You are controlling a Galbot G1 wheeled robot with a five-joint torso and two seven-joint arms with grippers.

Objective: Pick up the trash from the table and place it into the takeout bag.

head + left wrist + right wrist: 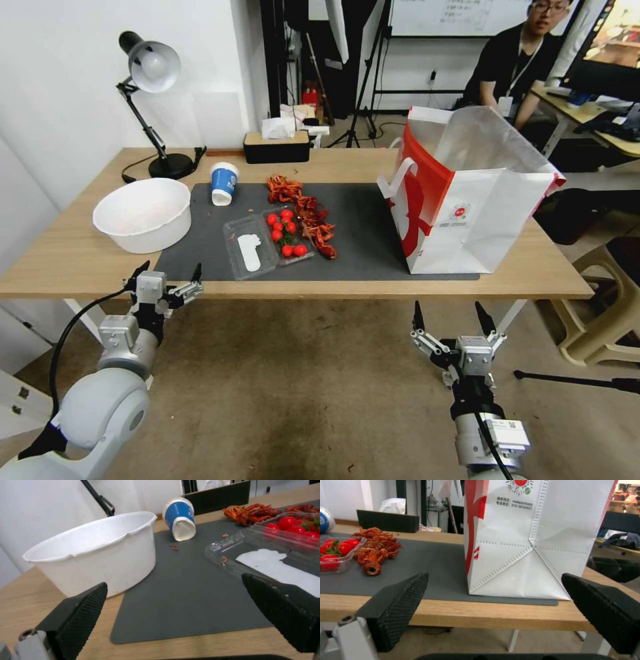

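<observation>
Nothing has been picked up yet: this looks like the start of the job, with both arms short of the table. The left gripper hangs at the near edge, fingers spread wide and empty, facing the white bowl and the grey mat. The right gripper waits below the edge, also spread and empty, facing the bag, which stands upright and open on the mat's right end. The trash lies left of it: the bowl straddles the mat's left edge, the blue-and-white cup is tipped on its side behind, the clear tray with red tomatoes sits mid-mat, and the crayfish shells run just beside the tray, well apart from the bag. The bowl is nearest the left gripper, so a likely first move is to reach forward, close on its rim, and carry it across to the bag's mouth, lifting high enough to clear the top edge
</observation>
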